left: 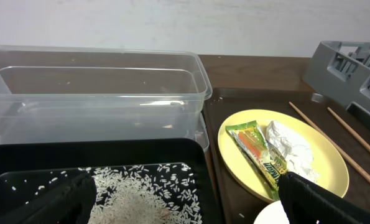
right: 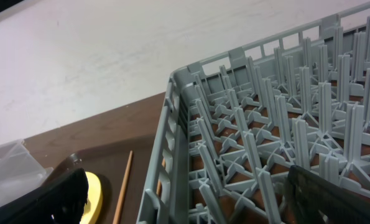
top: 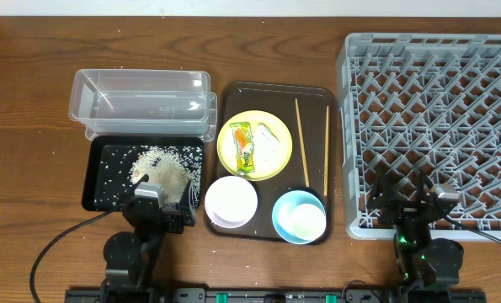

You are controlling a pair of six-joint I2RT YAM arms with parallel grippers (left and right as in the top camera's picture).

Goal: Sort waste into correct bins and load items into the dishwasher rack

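Left hand (top: 159, 200) over black tray (top: 94, 181) edge, right hand (top: 406, 195) over rack (top: 351, 126) edge

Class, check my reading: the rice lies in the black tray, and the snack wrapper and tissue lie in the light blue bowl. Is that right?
One slip: the snack wrapper and tissue lie on the yellow plate, not in the light blue bowl, as the overhead view shows. The rice does lie in the black tray.
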